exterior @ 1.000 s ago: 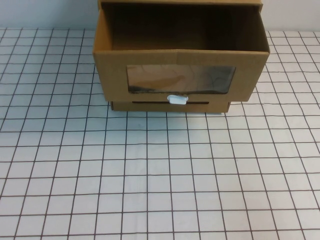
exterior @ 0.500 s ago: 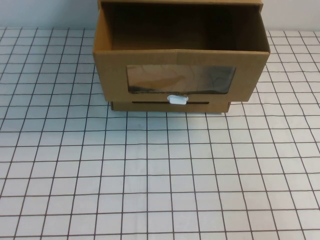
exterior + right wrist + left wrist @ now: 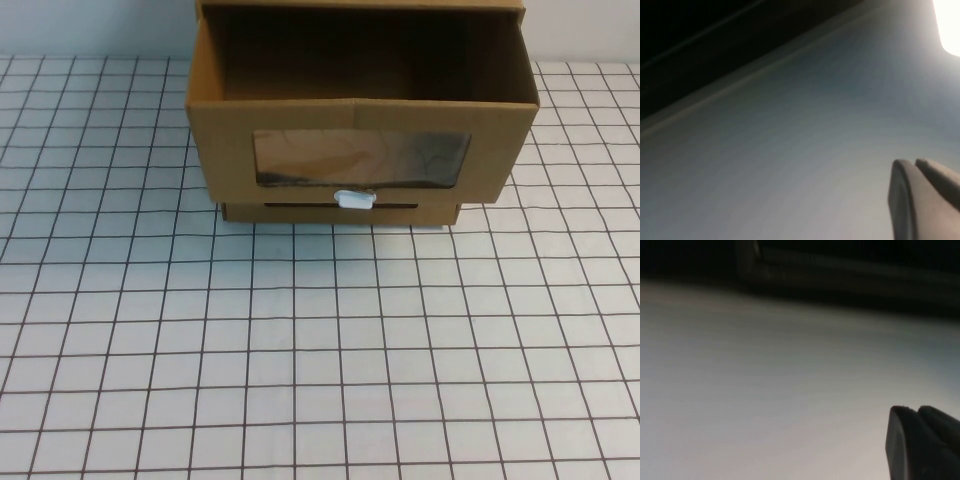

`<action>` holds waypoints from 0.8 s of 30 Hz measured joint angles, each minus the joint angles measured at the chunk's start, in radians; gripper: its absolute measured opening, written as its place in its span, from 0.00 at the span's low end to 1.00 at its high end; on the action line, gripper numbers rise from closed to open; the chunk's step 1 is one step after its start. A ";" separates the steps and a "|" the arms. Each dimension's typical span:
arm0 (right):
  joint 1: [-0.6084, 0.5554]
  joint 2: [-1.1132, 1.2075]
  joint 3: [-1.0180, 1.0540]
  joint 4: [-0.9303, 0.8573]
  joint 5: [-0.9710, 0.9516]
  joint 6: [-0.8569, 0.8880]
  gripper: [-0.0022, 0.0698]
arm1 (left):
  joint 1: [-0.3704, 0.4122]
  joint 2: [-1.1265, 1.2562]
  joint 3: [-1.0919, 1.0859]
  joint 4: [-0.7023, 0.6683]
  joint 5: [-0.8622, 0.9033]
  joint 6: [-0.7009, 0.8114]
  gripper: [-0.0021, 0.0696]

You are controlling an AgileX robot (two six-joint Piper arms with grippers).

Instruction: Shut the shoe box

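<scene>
The shoe box [image 3: 360, 110] is brown cardboard and stands at the far middle of the table in the high view. Its drawer is pulled out toward me, with its dark inside open from above. The clear window [image 3: 360, 158] faces me and the white pull tab [image 3: 354, 199] sits just below it. Neither arm shows in the high view. My left gripper [image 3: 916, 410] shows only in the left wrist view, shut and empty, facing a plain pale surface. My right gripper [image 3: 914, 162] shows only in the right wrist view, shut and empty, also facing a pale surface.
A low cardboard front with a dark slot [image 3: 340, 211] sits under the pulled-out drawer. The table [image 3: 320, 350] has a white cover with a black grid. A pale wall [image 3: 90, 25] runs behind the box.
</scene>
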 joint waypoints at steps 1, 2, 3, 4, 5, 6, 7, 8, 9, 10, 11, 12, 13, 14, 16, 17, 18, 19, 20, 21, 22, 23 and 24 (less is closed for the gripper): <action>0.000 0.040 -0.052 -0.005 0.038 0.000 0.01 | 0.000 0.045 -0.055 0.002 0.071 0.008 0.03; 0.000 0.082 -0.102 -0.015 0.090 0.000 0.01 | 0.000 0.094 -0.107 0.004 0.148 0.018 0.03; 0.000 0.116 -0.141 -0.030 0.139 0.000 0.01 | 0.000 0.144 -0.146 0.006 0.225 0.024 0.03; 0.000 0.159 -0.186 -0.056 0.210 0.000 0.01 | 0.000 0.194 -0.189 0.006 0.301 0.028 0.03; 0.000 0.210 -0.226 -0.087 0.286 0.000 0.01 | 0.000 0.243 -0.225 0.008 0.371 0.029 0.03; 0.000 0.245 -0.254 -0.111 0.347 0.000 0.01 | 0.000 0.280 -0.247 0.013 0.421 0.030 0.03; 0.000 0.286 -0.281 -0.134 0.416 0.000 0.01 | 0.000 0.323 -0.265 0.017 0.468 0.030 0.03; 0.000 0.325 -0.298 -0.150 0.474 0.000 0.01 | 0.000 0.362 -0.273 0.021 0.500 0.030 0.03; 0.000 0.353 -0.306 -0.157 0.520 0.000 0.01 | 0.000 0.391 -0.273 0.023 0.514 0.030 0.03; 0.000 0.384 -0.306 -0.174 0.556 0.000 0.01 | 0.000 0.426 -0.273 0.025 0.530 0.030 0.03; 0.000 0.411 -0.306 -0.189 0.583 0.000 0.01 | 0.000 0.460 -0.273 0.025 0.540 0.030 0.03; 0.000 0.430 -0.306 -0.196 0.598 0.000 0.01 | 0.000 0.491 -0.273 0.025 0.542 0.023 0.03; 0.000 0.451 -0.306 -0.201 0.611 0.000 0.01 | 0.000 0.522 -0.273 0.025 0.545 0.006 0.03; 0.000 0.467 -0.306 -0.201 0.618 0.003 0.01 | 0.000 0.552 -0.273 0.025 0.547 -0.022 0.03; 0.000 0.489 -0.306 -0.176 0.641 0.015 0.01 | 0.000 0.607 -0.274 0.025 0.554 -0.080 0.03; 0.000 0.498 -0.306 -0.157 0.666 0.020 0.01 | 0.000 0.636 -0.281 0.028 0.572 -0.102 0.03; 0.000 0.504 -0.306 -0.150 0.700 0.019 0.01 | 0.000 0.660 -0.291 0.041 0.598 -0.112 0.03; 0.000 0.510 -0.306 -0.146 0.740 0.019 0.01 | 0.000 0.689 -0.314 0.061 0.643 -0.119 0.03; 0.000 0.518 -0.306 -0.141 0.783 0.014 0.01 | 0.000 0.718 -0.341 0.081 0.699 -0.124 0.03; 0.008 0.524 -0.306 -0.141 0.816 -0.001 0.01 | 0.000 0.741 -0.367 0.092 0.764 -0.131 0.03; 0.020 0.529 -0.306 -0.141 0.852 -0.032 0.01 | 0.000 0.769 -0.403 0.101 0.828 -0.131 0.03; 0.040 0.534 -0.306 -0.139 0.881 -0.076 0.01 | 0.000 0.803 -0.442 0.106 0.885 -0.131 0.03; 0.062 0.541 -0.306 -0.137 0.897 -0.130 0.01 | 0.000 0.827 -0.476 0.108 0.926 -0.131 0.03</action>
